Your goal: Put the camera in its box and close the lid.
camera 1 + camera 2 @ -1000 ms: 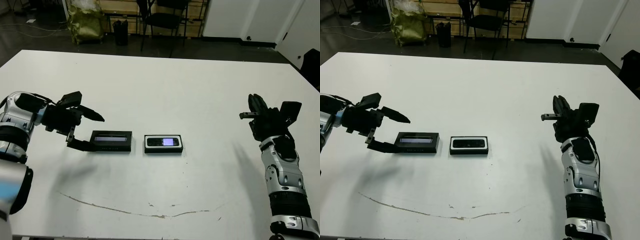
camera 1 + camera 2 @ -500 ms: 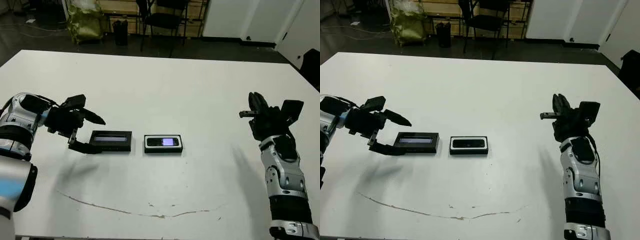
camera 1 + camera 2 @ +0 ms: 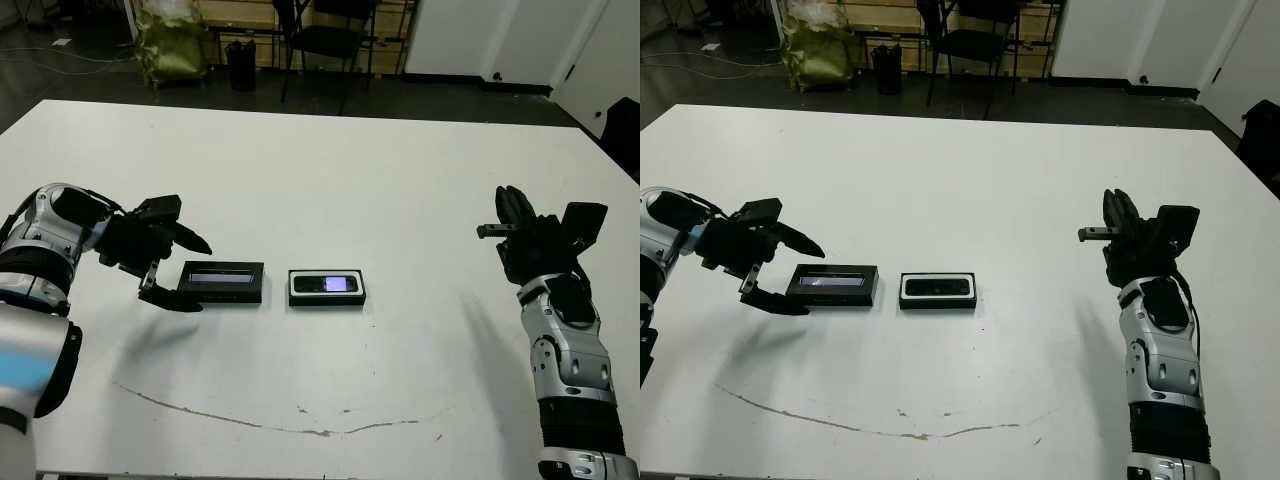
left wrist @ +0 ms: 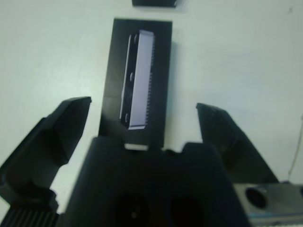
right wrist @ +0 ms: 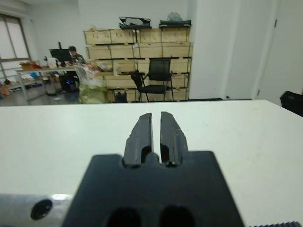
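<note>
Since a second ago my left gripper (image 3: pixel 178 270) has crept a bit closer to the lid (image 3: pixel 222 282), otherwise nothing on the table has shifted; lid, box and right arm sit where they were. Left jaws are spread wide, holding nothing, one finger above and one low at the lid's left end; the left wrist view shows the lid (image 4: pixel 137 85) lined up between my two fingers (image 4: pixel 57 130), pale strip facing up, but not yet clamped. Camera (image 3: pixel 327 284) already lies inside the box (image 3: pixel 327 298), white lining showing around it, so I judge the first half of the task done. Box sits just right of the lid on the white table (image 3: pixel 330 160), the two near each other but apart. Lid is still off, flat on the table. Left to do: close on the lid, lift it, carry it right over the box, set it down squarely and press shut. My right gripper (image 3: pixel 510 215) hangs raised well off to the right, fingers pressed together and empty per the right wrist view, not involved.
</note>
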Controlling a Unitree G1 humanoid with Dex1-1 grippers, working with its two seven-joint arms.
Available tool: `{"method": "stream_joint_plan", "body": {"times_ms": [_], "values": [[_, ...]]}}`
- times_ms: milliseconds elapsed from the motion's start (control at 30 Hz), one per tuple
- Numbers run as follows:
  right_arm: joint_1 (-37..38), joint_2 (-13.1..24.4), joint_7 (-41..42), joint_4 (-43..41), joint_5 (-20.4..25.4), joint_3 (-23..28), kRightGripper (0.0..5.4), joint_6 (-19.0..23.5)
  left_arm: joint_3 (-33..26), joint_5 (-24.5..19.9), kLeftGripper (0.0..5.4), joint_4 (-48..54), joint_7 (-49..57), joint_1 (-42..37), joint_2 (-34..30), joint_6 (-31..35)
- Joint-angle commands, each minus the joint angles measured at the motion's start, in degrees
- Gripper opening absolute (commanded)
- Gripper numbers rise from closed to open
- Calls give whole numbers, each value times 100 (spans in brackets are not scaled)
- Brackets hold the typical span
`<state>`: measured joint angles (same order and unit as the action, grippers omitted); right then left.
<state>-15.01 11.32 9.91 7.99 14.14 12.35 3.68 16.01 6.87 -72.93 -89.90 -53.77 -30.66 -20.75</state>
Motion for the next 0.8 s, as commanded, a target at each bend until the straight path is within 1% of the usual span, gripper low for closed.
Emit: {"method": "stream_joint_plan", "body": {"times_ms": [33,133,167,267,333,400,433,533,633,700,800], "values": [[122,-16,6,-13,-16,-25,0,104,9,216,538,-89,140,-74,139,-21],[155,-44,-70,-203,24,-17,0,281,36,377,538,-101,350,-72,171,-55],[165,-50,-39,-237,54,-7,0,277,23,401,538,-114,370,-71,181,-31],[184,-44,6,-262,57,-10,0,229,54,539,538,-107,503,-48,181,-249],[195,-26,-44,-272,-26,-42,0,222,35,583,538,-152,563,-62,204,-60],[207,-17,-56,-331,-64,-72,0,247,-49,548,538,-219,611,-49,228,296],[208,-28,-40,-339,-48,-71,0,232,-68,548,538,-224,639,-40,229,347],[234,-69,-147,-538,-68,-99,0,384,-54,620,538,-216,722,-49,228,408],[248,-63,-62,-589,44,-75,0,453,18,761,538,-193,870,-76,227,482],[255,-59,-1,-581,94,-61,0,423,49,820,538,-192,913,-90,235,550],[234,-72,7,-475,144,-13,0,402,-15,771,500,-228,874,-98,260,871]]}}
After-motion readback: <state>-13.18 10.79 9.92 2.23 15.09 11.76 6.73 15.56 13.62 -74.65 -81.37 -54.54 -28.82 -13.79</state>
